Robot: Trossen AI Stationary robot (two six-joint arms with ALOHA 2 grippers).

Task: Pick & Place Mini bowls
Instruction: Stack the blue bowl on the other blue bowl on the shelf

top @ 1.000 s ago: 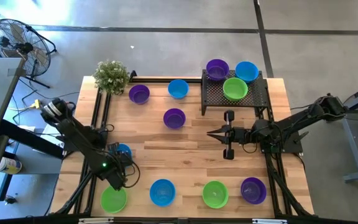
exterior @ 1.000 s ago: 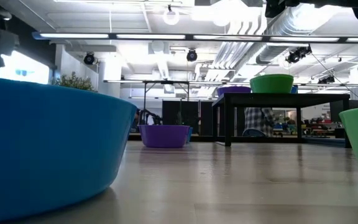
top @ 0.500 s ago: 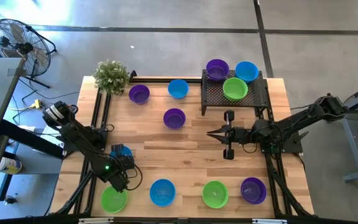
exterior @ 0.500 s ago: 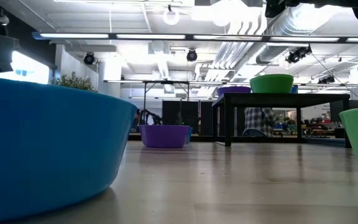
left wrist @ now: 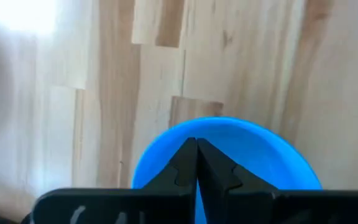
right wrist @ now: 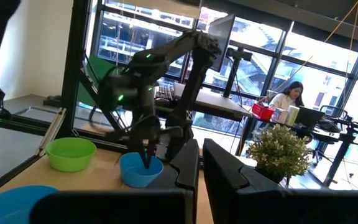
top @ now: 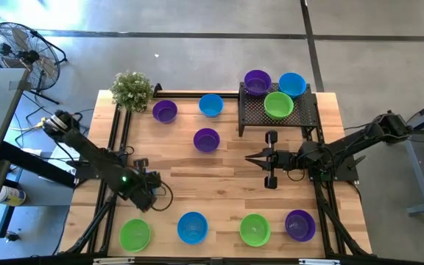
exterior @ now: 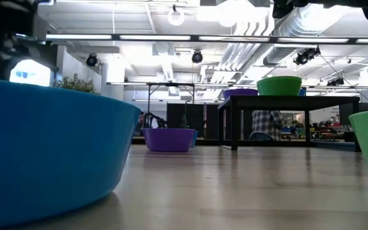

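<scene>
1. The left gripper (left wrist: 196,163) has just snapped its jaws together over a blue bowl (left wrist: 253,152) at the counter's (top: 219,177) left side; a second ago those jaws stood wide over it. The wrist view shows the two dark fingers pressed tip to tip with blue on either side.
2. The jaws are empty, so they should open again next; a later carry would probably go toward the mesh tray (top: 260,114), which already holds a purple, a blue and a green bowl (top: 278,104).
3. From above, the arm now covers that blue bowl completely. A second ago it peeked out beside the wrist.
4. Along the near edge sit a green (top: 135,235), a blue (top: 192,227), another green (top: 255,229) and a purple bowl (top: 299,224), none shifted. Three more lie toward the far edge, near the plant (top: 132,90).
5. The right gripper (top: 247,157) waits mid-counter as before, jaws shut and empty.
6. Hard to judge: how far the fingertips are above the bowl. The low view is filled by a near blue bowl (exterior: 50,150), with the left arm only a dark blur above it.
</scene>
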